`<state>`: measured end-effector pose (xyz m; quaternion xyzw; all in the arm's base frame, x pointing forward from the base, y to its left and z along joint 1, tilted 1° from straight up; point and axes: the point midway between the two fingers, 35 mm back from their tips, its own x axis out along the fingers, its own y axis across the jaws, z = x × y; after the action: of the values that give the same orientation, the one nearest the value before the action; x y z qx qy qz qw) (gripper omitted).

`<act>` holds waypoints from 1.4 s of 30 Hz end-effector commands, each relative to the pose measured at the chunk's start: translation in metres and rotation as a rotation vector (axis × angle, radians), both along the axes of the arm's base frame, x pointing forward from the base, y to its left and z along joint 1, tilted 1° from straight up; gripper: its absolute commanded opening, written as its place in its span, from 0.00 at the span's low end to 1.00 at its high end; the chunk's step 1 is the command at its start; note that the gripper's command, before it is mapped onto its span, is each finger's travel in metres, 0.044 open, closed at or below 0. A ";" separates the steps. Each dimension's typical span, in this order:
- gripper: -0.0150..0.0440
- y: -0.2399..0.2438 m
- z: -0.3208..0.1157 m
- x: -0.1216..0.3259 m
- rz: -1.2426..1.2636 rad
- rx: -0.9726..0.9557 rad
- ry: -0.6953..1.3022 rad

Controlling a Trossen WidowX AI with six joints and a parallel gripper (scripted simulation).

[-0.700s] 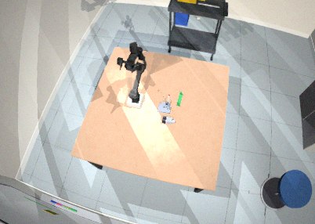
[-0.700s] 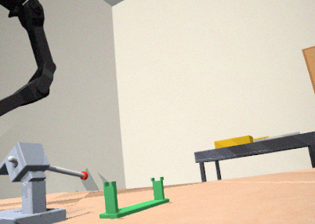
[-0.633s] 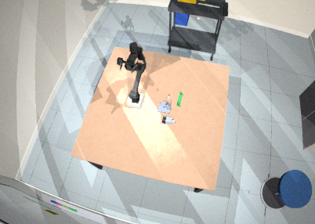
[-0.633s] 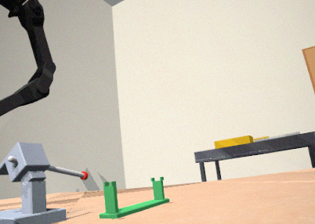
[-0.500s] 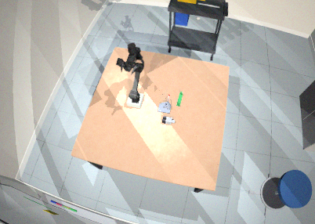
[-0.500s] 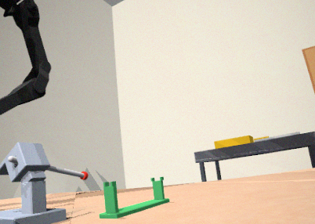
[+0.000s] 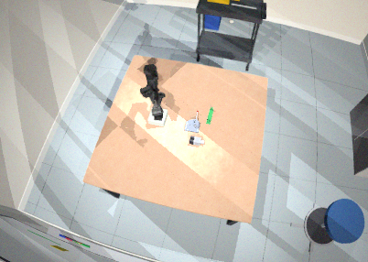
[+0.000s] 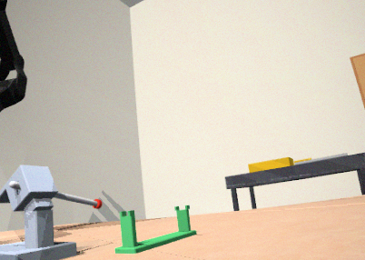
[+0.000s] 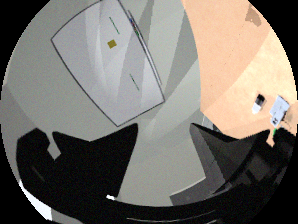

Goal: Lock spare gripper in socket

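Note:
The pale blue-grey mount (image 7: pixel 192 125) (image 8: pixel 38 226) (image 9: pixel 279 107) stands on the table, its angled socket on top. The lock pin (image 7: pixel 197 115) (image 8: pixel 76 198) is through the socket; its red-headed end sticks out on one side and its rounded tip shows on the other. The spare gripper (image 7: pixel 197 141) (image 9: pixel 258 103), pale with a dark end, lies on the table beside the mount. A green rack (image 7: pixel 210 115) (image 8: pixel 159 243) with two notched posts stands on the pin's side. My gripper (image 9: pixel 164 127) is open and empty, raised well away from all of them.
The arm's white base plate (image 7: pixel 151 121) is on the table (image 7: pixel 160 178) (image 8: pixel 272 231), left of the mount in the top view. A dark cart (image 7: pixel 226 45) stands beyond the table's back edge, and a blue stool (image 7: pixel 345 220) stands off its right side. A whiteboard (image 9: pixel 95 65) hangs on the wall.

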<state>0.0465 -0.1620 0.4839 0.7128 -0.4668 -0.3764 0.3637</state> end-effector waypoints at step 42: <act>0.76 0.111 -0.259 0.252 2.302 -1.623 1.976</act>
<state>0.2847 -0.0974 0.2671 0.0081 0.5142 -0.0771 0.8542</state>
